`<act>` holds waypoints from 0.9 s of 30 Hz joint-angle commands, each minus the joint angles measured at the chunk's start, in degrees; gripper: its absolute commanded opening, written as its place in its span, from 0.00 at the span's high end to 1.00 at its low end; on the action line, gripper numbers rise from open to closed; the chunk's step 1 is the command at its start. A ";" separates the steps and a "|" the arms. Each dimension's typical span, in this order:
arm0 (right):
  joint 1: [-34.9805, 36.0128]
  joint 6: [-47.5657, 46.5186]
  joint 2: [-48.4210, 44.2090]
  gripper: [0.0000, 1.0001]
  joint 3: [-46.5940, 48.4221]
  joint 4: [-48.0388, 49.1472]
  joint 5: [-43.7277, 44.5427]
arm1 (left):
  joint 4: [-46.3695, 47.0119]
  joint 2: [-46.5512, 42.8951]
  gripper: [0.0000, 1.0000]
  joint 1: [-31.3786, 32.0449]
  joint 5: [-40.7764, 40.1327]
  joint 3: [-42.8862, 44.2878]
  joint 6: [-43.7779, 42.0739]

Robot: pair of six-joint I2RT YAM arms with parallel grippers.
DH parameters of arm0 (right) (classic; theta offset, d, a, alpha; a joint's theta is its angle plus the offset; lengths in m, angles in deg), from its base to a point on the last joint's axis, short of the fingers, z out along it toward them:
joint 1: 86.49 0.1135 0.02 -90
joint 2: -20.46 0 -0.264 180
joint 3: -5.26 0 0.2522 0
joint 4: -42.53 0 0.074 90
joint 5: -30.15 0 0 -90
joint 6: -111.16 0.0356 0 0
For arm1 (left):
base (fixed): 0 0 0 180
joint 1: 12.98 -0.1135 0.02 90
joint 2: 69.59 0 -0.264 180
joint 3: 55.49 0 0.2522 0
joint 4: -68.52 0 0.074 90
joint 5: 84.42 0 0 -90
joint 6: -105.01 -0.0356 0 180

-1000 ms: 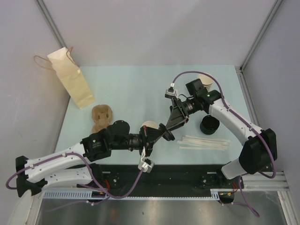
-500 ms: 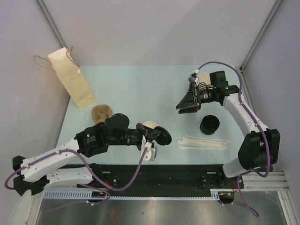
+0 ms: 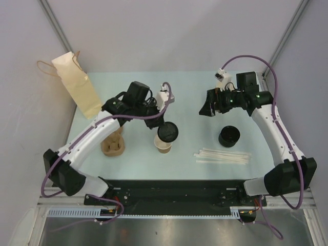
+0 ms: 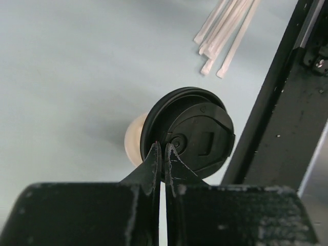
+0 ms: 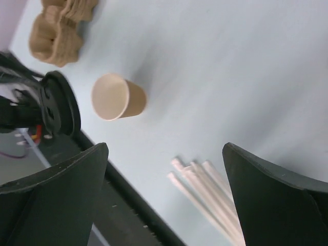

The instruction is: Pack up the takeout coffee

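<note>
Cup [image 3: 163, 147] central — carrier [image 3: 113, 145] to its left, lid stack [image 3: 229, 136] and straws [image 3: 223, 156] right — bag [image 3: 78, 93] far left

I work in a robotics lab test cell. Plain grey panels [image 3: 169, 31] close me in at 9, 12 and 3 o'clock, framed by bare aluminium posts [image 3: 55, 25]. My left arm [image 3: 87, 141] and right arm [image 3: 279, 136] rise from a black rail [image 3: 179, 190] at 6 o'clock, with purple cables [image 3: 249, 57] looping in the open. The pale blue-green table [image 3: 143, 92] carries staged café props: a paper bag [image 3: 77, 89] at 10 o'clock, a pulp cup carrier [image 3: 113, 145] at 8, wrapped straws [image 3: 223, 156] at 4, and a paper cup [image 3: 163, 147] and black lid [image 3: 167, 131] near the middle.
</note>
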 commanded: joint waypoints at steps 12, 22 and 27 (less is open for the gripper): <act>6.08 -7.57 -0.49 0.00 0.55 1.34 -3.55 | 2.40 4.96 1.00 -9.17 6.39 -5.45 17.54; 11.18 0.17 1.71 0.00 -4.90 9.16 -6.36 | 4.78 7.94 1.00 -9.88 5.33 -7.30 17.63; 12.94 0.09 1.97 0.00 -6.92 10.14 -7.16 | 4.69 9.35 1.00 -10.31 5.51 -6.86 17.45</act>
